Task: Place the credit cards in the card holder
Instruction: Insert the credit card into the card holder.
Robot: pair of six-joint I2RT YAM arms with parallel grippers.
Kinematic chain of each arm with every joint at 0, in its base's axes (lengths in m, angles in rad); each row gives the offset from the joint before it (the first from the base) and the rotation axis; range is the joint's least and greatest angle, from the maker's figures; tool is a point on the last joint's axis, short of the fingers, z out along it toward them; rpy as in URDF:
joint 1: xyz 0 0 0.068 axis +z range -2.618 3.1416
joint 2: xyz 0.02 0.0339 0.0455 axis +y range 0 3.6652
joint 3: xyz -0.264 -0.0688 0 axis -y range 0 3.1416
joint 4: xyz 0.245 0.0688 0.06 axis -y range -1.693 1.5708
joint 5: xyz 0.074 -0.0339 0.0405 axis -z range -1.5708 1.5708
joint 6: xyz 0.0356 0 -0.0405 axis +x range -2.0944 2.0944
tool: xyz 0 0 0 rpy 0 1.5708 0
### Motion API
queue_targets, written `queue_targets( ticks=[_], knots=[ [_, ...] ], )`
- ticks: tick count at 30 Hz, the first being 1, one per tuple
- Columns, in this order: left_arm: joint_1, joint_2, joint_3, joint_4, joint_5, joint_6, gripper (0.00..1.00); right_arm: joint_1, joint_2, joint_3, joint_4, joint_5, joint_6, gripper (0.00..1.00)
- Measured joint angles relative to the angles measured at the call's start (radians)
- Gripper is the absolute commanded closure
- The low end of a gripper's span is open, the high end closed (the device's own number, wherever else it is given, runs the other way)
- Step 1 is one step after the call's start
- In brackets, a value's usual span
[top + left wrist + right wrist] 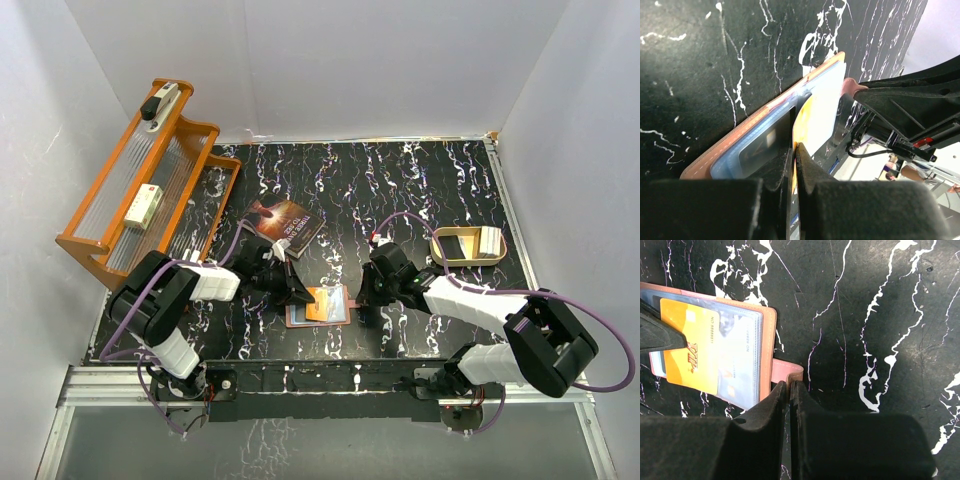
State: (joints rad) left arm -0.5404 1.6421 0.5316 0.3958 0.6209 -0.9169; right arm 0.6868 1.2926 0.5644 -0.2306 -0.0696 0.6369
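Observation:
The reddish-brown card holder lies open on the black marbled table between both arms, its clear sleeves facing up. My left gripper is shut on the edge of an orange credit card. The card lies partly inside a sleeve of the card holder. A pale blue-white card shows under the clear plastic beside it. My right gripper is shut on the holder's pink snap tab at its right edge. In the top view the left gripper and the right gripper flank the holder.
A dark paperback book lies behind the holder to the left. A beige-gold tin stands at the right. An orange wooden rack with small items leans at the far left. White walls enclose the table.

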Motion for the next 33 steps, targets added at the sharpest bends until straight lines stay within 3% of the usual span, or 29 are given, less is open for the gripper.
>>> queue_targets(
  ticks=[24,33],
  knots=[
    [0.000,0.010,0.062,-0.087,0.021,0.189,1.00,0.008,0.005,0.000,-0.005,0.000,-0.006,1.00],
    [-0.002,0.009,0.036,-0.039,0.017,0.150,1.00,0.027,0.005,0.000,-0.002,0.000,0.028,1.00]
  ],
)
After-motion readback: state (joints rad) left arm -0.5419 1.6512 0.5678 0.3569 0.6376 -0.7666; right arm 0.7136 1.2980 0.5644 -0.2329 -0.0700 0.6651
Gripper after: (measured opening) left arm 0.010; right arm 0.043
